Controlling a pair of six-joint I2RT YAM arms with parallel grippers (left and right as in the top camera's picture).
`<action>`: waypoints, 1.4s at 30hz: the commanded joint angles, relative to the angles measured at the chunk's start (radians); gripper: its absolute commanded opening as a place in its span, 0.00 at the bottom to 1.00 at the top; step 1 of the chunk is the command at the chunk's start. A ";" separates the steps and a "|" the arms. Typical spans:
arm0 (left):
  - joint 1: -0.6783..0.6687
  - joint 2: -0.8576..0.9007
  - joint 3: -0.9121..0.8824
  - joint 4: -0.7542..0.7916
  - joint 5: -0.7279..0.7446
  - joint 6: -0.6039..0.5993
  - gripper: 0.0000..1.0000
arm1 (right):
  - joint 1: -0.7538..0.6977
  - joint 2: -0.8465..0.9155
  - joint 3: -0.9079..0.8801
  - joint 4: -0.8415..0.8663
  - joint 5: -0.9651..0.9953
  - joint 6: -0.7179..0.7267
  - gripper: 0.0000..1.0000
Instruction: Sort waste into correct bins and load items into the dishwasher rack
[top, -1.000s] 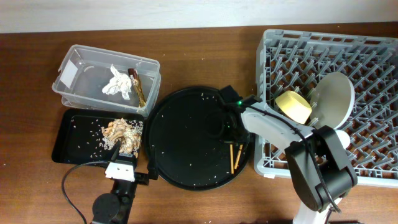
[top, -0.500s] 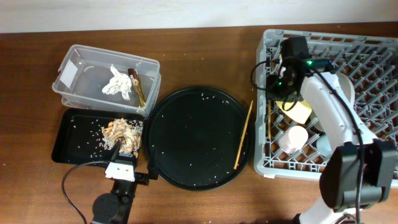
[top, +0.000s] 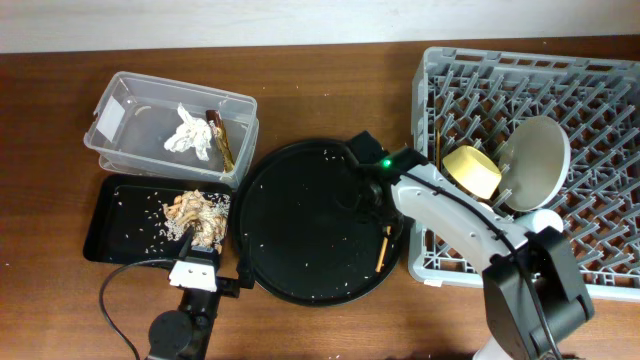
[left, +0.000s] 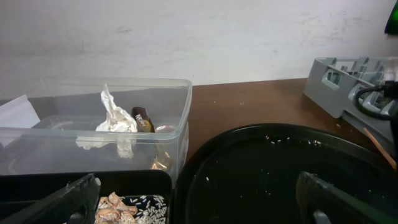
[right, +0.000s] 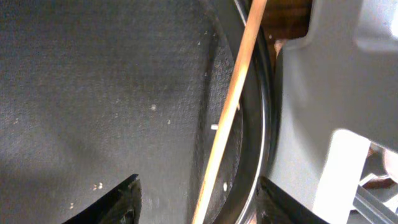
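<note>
Right gripper (top: 368, 200) is over the right edge of the round tray (top: 300, 230). Its jaws are spread, and one chopstick (right: 236, 93) runs between the fingers, clear of both. We see what looks like the second chopstick (top: 437, 145) in the rack (top: 600, 90), beside the yellow bowl (top: 472, 172) and plate (top: 535, 160). Left gripper (left: 198, 180) is spread wide and holds nothing, at the near end of the black tray (top: 110, 225) holding food scraps (top: 195, 212). Tissue (top: 188, 132) and wrapper (top: 222, 140) are in the clear tub (top: 125, 95).

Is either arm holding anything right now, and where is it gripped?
Nothing is held. The right tool is open over a chopstick; the left tool is open and empty.
</note>
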 joint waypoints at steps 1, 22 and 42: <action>0.008 -0.005 -0.006 0.002 -0.003 0.012 0.99 | -0.021 -0.006 -0.106 0.084 0.019 0.048 0.50; 0.008 -0.005 -0.006 0.002 -0.003 0.012 0.99 | -0.336 -0.195 0.287 -0.012 0.081 -0.445 0.04; 0.008 -0.005 -0.006 0.002 -0.003 0.012 0.99 | -0.340 -0.629 0.348 -0.318 -0.225 -0.465 0.98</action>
